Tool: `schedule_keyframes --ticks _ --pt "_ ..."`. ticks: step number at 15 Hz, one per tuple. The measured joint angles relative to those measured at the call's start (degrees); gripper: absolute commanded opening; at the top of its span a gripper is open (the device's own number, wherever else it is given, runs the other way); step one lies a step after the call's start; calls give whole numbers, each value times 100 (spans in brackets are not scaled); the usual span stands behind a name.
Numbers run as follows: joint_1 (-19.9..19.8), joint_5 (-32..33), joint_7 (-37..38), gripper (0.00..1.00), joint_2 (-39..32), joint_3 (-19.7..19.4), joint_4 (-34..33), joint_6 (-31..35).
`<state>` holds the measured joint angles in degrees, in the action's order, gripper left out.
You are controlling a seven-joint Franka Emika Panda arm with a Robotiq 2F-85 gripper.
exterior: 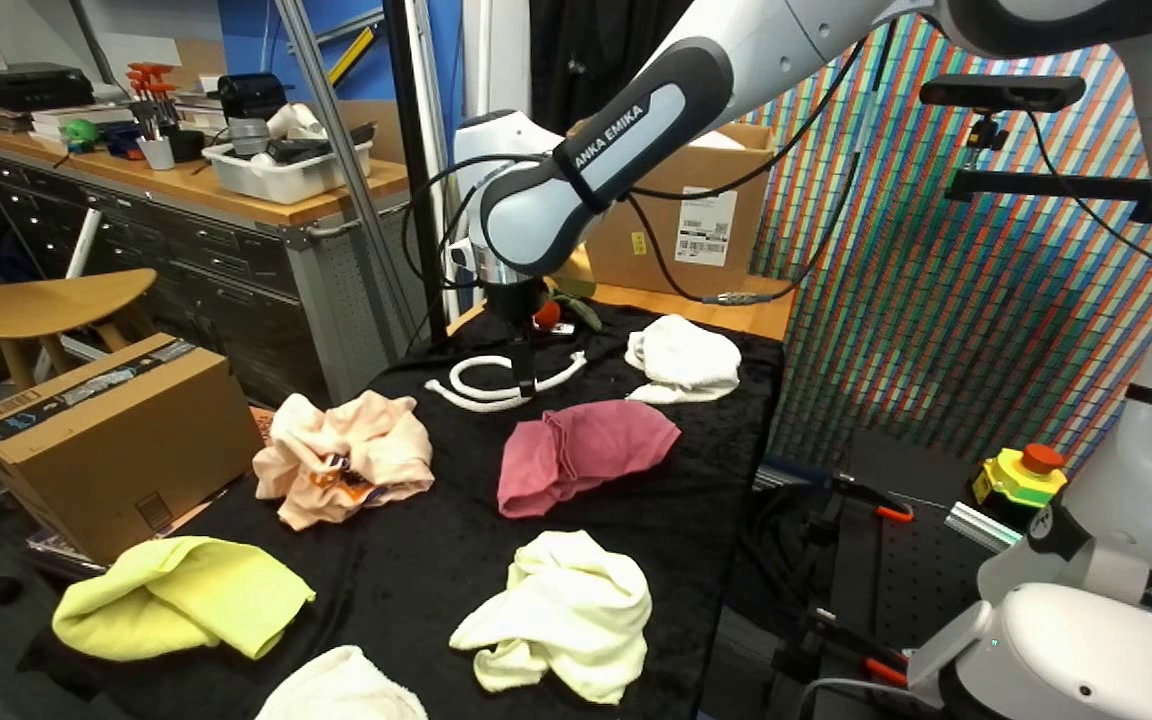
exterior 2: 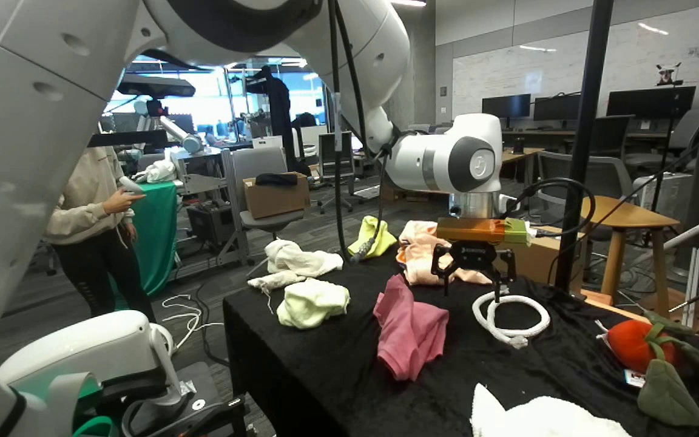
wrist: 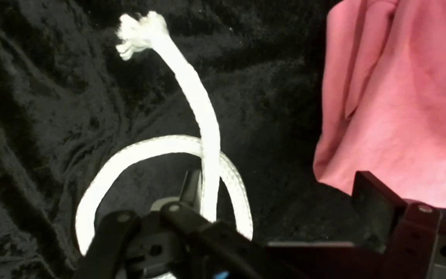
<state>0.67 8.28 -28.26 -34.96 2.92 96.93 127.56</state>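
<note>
On a black-draped table (exterior: 406, 570), a crumpled peach cloth (exterior: 366, 450) lies near, but apart from, a rumpled rose cloth (exterior: 591, 450). Just beside the rose cloth, a robot gripper (exterior 2: 472, 296) points downward, its two fingers spread wide and gripping nothing. A white rope (wrist: 207, 116) with a frayed end lies curled into a loop left of the rose cloth in the wrist view, not touching it; one finger overlaps the loop there, though contact cannot be told.
</note>
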Motion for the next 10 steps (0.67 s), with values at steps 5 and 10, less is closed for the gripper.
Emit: schedule_keyframes --ticks 5,10 --pt "-22 426 -140 100 -440 -12 -444 -288" --pt "-23 725 -144 100 -805 -74 -803 -345"
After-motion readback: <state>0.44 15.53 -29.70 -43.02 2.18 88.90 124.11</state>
